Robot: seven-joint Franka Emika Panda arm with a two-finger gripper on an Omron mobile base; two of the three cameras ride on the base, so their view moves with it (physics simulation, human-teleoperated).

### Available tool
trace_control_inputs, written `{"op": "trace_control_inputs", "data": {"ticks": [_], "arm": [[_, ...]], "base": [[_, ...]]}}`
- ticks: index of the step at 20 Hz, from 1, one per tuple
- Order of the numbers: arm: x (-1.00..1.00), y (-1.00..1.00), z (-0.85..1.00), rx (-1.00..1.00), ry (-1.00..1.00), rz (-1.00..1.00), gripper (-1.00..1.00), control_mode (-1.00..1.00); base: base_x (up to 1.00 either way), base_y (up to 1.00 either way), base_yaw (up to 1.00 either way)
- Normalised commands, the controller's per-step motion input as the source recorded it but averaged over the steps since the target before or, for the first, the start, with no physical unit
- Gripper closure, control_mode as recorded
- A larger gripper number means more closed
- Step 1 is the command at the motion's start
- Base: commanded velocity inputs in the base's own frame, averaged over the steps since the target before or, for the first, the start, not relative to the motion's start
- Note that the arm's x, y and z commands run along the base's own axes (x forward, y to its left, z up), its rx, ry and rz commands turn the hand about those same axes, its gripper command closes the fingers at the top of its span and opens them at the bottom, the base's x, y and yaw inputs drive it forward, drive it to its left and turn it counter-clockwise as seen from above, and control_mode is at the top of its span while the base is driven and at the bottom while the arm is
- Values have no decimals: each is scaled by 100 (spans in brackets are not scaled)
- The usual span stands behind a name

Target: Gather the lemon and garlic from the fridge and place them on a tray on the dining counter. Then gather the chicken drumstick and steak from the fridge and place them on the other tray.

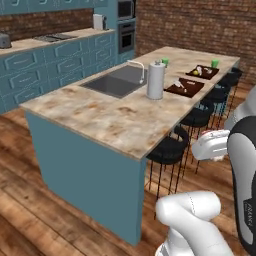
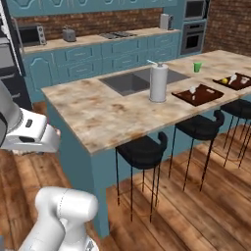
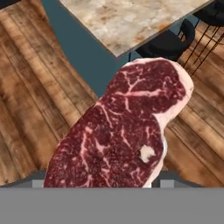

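A marbled red steak [image 3: 122, 131] looms large in the hand view and hides the fingertips. It hangs over the wood floor beside the dining counter [image 1: 115, 120], with my gripper [image 2: 55, 133] shut on it. Only a pink sliver of the steak [image 1: 207, 133] shows at the hand in the left base view. Far along the counter lie two dark trays. The farther tray [image 2: 241, 84] holds the lemon [image 2: 224, 81] and the garlic [image 2: 233, 77]. On the nearer tray [image 2: 206, 95] rests a small pale piece [image 2: 192, 89] that looks like the chicken drumstick.
A white paper towel roll [image 1: 155, 80] stands by the inset sink [image 1: 112, 82] and its faucet. A green cup [image 2: 197, 67] sits behind the trays. Black stools [image 2: 142, 149] line the counter's near side. Teal cabinets with a stovetop and an oven run along the back wall.
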Motion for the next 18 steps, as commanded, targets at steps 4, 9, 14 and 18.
{"op": "trace_control_inputs", "data": {"ticks": [4, 9, 14, 18], "arm": [[0, 0, 0, 0, 0, 0, 100, 100], [0, 0, 0, 0, 0, 0, 100, 100], [0, 0, 0, 0, 0, 0, 100, 100], [0, 0, 0, 0, 0, 0, 100, 100]], "base": [[20, -100, 0], [27, -100, 0], [41, -100, 0], [72, -100, 5]]}}
